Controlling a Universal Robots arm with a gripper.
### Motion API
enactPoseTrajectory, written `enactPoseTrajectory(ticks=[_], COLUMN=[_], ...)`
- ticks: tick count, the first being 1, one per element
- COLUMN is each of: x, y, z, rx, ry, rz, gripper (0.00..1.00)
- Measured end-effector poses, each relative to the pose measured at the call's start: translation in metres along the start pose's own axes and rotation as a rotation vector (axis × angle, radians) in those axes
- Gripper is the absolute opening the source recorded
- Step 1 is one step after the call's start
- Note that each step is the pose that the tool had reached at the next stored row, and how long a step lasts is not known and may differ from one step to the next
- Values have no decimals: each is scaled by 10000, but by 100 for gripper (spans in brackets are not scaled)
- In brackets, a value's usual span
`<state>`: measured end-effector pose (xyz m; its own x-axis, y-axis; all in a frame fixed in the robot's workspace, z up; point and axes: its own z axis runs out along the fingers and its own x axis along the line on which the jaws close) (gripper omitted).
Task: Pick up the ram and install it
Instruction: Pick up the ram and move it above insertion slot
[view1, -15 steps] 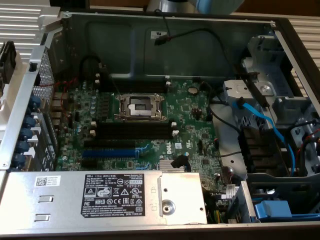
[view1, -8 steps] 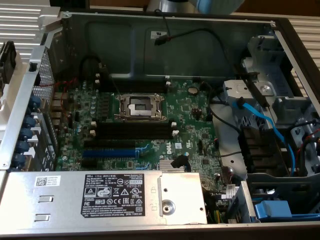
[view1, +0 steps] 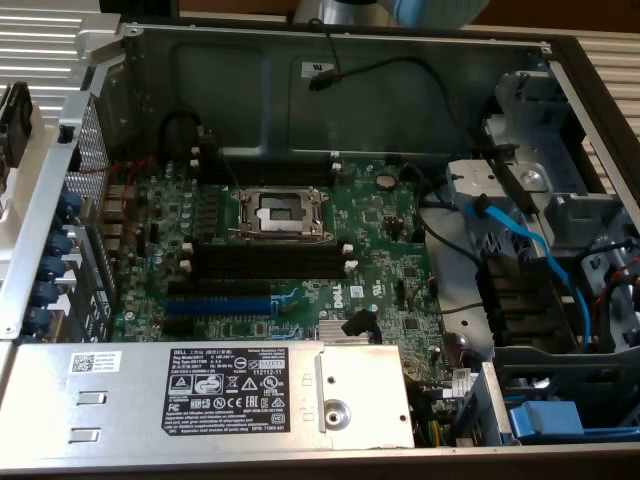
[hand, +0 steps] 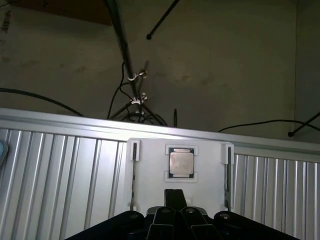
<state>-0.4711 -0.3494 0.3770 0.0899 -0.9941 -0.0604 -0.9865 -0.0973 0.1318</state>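
My gripper is shut with nothing between its fingers. It hangs over a white holder that lies on a ribbed metal surface. A square silver processor chip lies in the holder's middle, just ahead of the fingertips. On each side of the holder a thin dark stick stands on edge in white clips, one ram stick to one side and one ram stick to the other. In the exterior view the open computer case shows the green motherboard with its long black slots, which hold nothing.
An open processor socket sits behind the black slots and a blue slot in front of them. The silver power supply fills the case's front. Blue and black cables crowd the exterior view's right. Part of the arm shows above the case's back wall.
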Motion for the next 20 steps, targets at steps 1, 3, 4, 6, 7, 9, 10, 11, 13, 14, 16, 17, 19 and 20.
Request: enactPoseTrajectory(ticks=[1, 3, 4, 6, 7, 9, 10, 11, 13, 14, 16, 17, 19, 20], x=[1, 4, 6, 13, 20, 30, 34, 40, 54, 64, 97, 115, 143, 152], y=[0, -1, -1, -3, -2, -1, -1, -1, 0, 1, 4, 6, 8, 9], z=[3, 7, 10, 18, 21, 26, 28, 29, 30, 30, 29, 28, 30, 33], rx=[14, 55, 77, 111, 121, 152, 164, 173, 186, 189, 204, 218, 287, 329], ry=[2, 5, 7, 10, 12, 15, 16, 17, 18, 18, 20, 22, 28, 33], rz=[-1, -4, -5, -8, -9, -9, -9, -10, -11, -10, -11, -12, -16, -18], gripper=[10, 10, 10, 10, 10, 10, 10, 10, 10, 10, 10, 10, 10, 10])
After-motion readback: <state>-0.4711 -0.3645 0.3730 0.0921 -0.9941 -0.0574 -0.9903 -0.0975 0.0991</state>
